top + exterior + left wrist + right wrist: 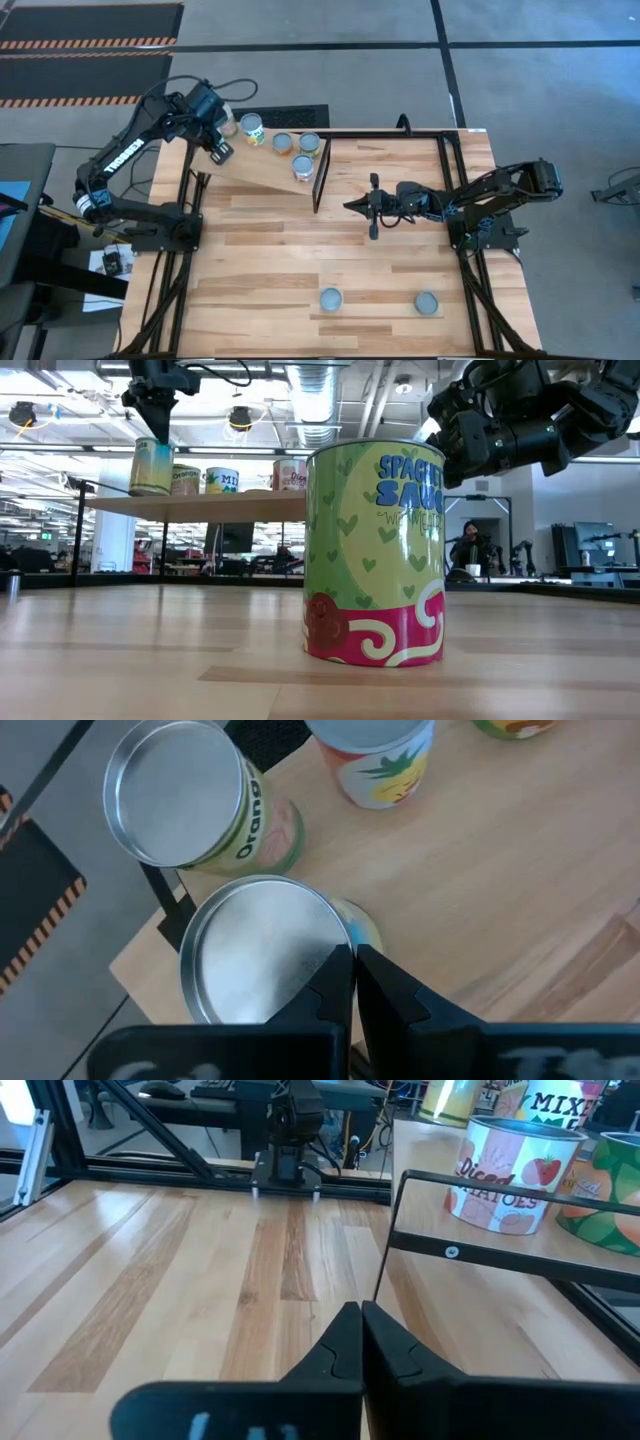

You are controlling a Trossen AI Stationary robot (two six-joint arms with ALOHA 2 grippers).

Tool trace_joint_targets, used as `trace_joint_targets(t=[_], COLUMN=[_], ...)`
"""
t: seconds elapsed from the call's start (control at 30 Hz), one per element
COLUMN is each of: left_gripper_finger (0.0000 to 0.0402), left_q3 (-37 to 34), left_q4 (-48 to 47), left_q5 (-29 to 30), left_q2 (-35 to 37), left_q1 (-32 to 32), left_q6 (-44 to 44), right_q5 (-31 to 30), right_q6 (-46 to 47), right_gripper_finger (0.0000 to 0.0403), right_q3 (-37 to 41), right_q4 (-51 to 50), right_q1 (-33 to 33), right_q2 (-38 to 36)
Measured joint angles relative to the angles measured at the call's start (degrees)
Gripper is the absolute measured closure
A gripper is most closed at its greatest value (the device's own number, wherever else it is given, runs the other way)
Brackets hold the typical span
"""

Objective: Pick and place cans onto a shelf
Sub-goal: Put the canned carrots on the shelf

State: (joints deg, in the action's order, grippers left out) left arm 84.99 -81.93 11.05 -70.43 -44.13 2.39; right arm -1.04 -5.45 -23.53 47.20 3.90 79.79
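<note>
While the left gripper sits at the upper left of the overhead frame, above the far-left end of the shelf, the right gripper waits mid-table, and two loose cans stand near the lower edge, nearer the right arm. From the table-level view, a spaghetti sauce can fills the centre, upright, its long axis vertical; the left gripper hangs just above the leftmost shelf can at upper left. Through the left wrist camera, its fingers look pressed together beside a silvery can top, not pinching it. Through the right wrist camera, that arm's fingers are likewise pressed together, with shelf cans at upper right.
</note>
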Motion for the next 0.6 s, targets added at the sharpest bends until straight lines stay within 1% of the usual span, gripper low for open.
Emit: trace_joint_targets(t=[0.2, 0.4, 0.6], left_gripper_finger=[0.0401, 0.0401, 0.0401], left_q3=[-0.3, -4.5, -4.7], left_q4=[1.6, 3.3, 4.9], left_q5=[-0.1, 0.1, 0.4], left_q2=[0.0, 0.3, 0.4], left_q1=[-0.3, -0.3, -0.3], left_q6=[-0.4, -1.6, -2.0], right_q5=[0.0, 0.0, 0.0], right_q6=[0.0, -0.2, -0.3], right_gripper_finger=[0.0393, 0.0394, 0.0393], right_q3=[0.0, 0.0, 0.0], right_q4=[0.0, 0.0, 0.0], right_q1=[0.0, 0.0, 0.0], right_q2=[0.0, 0.0, 0.0])
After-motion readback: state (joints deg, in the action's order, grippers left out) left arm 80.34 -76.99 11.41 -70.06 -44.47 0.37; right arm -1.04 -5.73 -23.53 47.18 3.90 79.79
